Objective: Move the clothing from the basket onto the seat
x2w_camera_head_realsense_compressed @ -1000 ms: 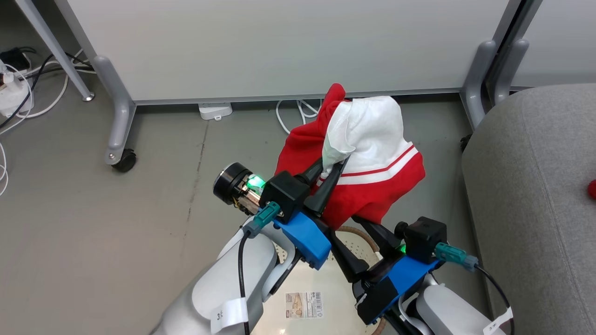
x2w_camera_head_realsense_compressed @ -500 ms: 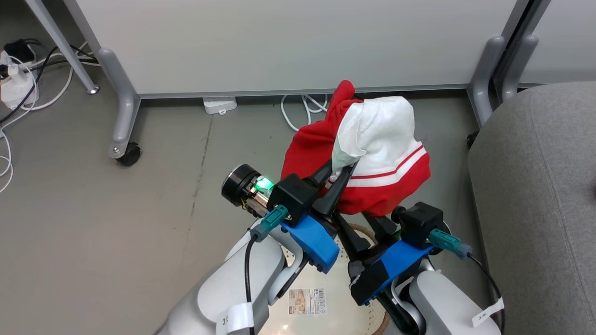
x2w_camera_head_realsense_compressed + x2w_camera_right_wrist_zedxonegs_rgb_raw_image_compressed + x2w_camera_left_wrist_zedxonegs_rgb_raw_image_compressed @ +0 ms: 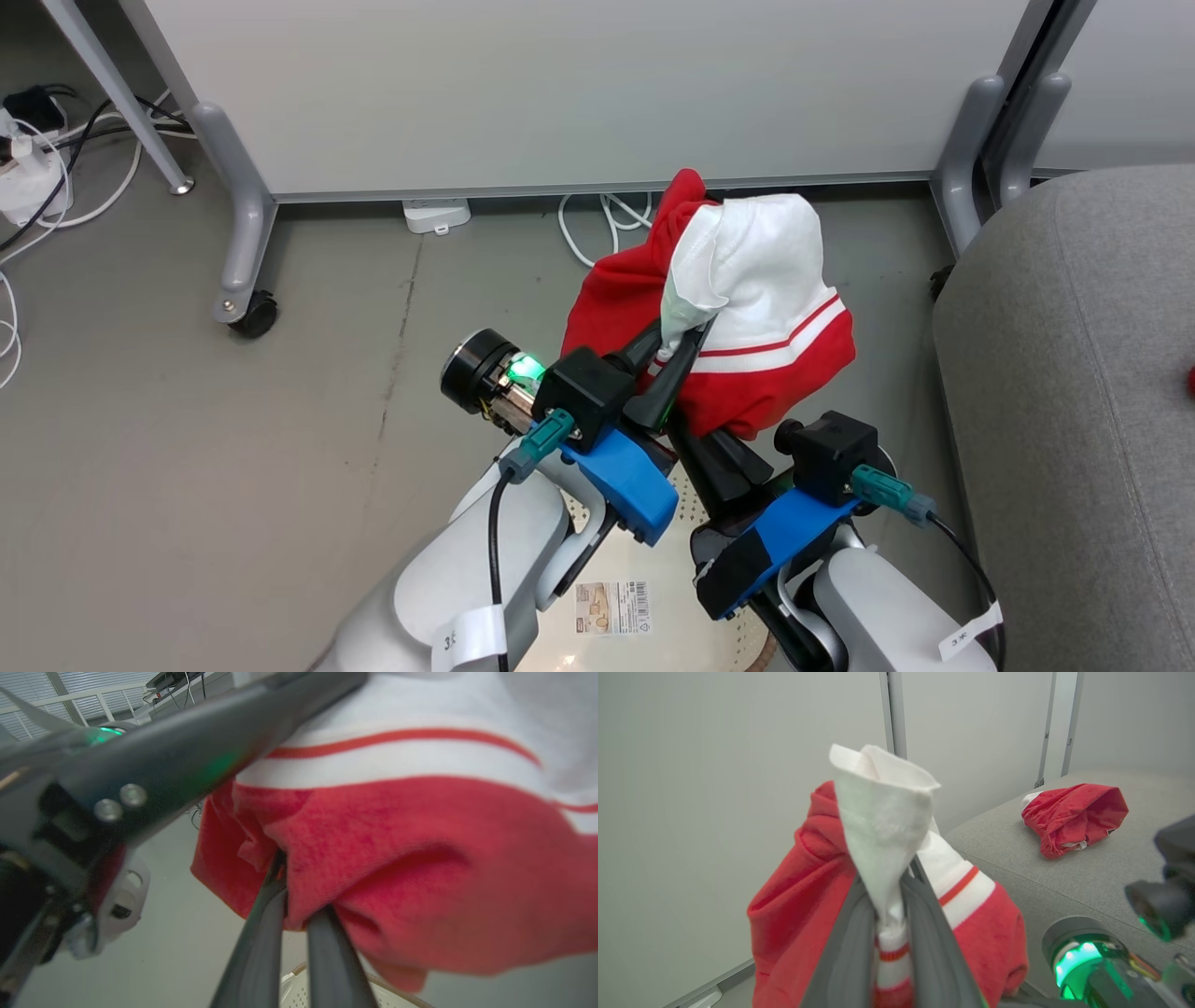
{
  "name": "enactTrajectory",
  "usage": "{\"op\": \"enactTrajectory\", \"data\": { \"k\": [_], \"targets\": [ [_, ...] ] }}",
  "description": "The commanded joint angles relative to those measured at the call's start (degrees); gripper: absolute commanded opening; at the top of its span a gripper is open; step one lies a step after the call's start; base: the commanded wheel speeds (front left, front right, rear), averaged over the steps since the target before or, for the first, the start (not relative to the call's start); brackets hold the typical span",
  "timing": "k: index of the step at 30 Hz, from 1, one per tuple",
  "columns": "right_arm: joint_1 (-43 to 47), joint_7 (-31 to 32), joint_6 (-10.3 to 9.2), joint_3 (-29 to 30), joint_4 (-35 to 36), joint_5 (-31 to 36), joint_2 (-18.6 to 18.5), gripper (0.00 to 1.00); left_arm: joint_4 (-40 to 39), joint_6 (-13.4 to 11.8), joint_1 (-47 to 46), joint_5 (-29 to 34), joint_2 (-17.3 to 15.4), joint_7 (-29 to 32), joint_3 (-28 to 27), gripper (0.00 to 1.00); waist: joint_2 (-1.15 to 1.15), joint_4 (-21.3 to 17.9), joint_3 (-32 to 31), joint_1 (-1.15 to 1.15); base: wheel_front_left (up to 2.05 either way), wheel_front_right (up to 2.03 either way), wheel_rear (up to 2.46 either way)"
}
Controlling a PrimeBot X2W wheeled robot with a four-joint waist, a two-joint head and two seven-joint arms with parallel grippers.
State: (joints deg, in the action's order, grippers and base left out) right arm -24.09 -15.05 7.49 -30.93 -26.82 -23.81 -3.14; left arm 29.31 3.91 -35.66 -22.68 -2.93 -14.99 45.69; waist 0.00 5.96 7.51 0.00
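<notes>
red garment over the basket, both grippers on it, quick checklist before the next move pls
1. Left gripper shut on the red garment at its white lining: ok.
2. Right gripper shut on a fold of the red underside: ok.
3. Garment hanging free above the basket: ok.
4. Bare grey room on the seat beside the second red garment lying there: ok.
5. Basket holds no more clothing: cannot tell, the arms cover part of it.
</notes>
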Motion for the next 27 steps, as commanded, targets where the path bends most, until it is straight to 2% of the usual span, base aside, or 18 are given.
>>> {"op": "enactTrajectory", "data": {
  "k": [1,5,6,7,27],
  "targets": [
    [0.66,-0.19,0.01,-0.04,0.01,0.36,0.22,0.0,-0.12,-0.07,-0.82,0.15,0.07,-0.29,-0.24,0.0,0.0,-0.03,0.02,0.0,0.0,0.0,0.0],
    [0.59,-0.19,0.01,-0.03,-0.02,0.4,0.24,0.0,-0.03,-0.06,-0.66,0.29,0.07,-0.29,-0.33,0.0,0.0,-0.07,-0.05,0.0,0.0,0.0,0.0],
    [0.57,-0.19,0.01,-0.02,0.0,0.4,0.24,0.0,0.01,-0.36,-0.61,0.31,0.06,-0.29,-0.43,0.17,0.0,-0.08,-0.05,0.0,0.0,0.0,0.0],
    [0.56,-0.19,0.01,-0.01,0.02,0.43,0.24,0.0,0.06,-0.6,-0.71,0.61,0.06,-0.29,-0.44,1.0,0.0,-0.09,-0.06,0.0,0.0,0.0,0.0],
    [0.76,-0.19,0.01,0.29,0.16,1.3,-0.24,0.0,-0.34,-1.14,-0.17,1.81,0.04,-0.28,-1.01,1.0,0.0,-0.64,-0.18,0.0,0.0,0.0,0.0]
  ]
}}
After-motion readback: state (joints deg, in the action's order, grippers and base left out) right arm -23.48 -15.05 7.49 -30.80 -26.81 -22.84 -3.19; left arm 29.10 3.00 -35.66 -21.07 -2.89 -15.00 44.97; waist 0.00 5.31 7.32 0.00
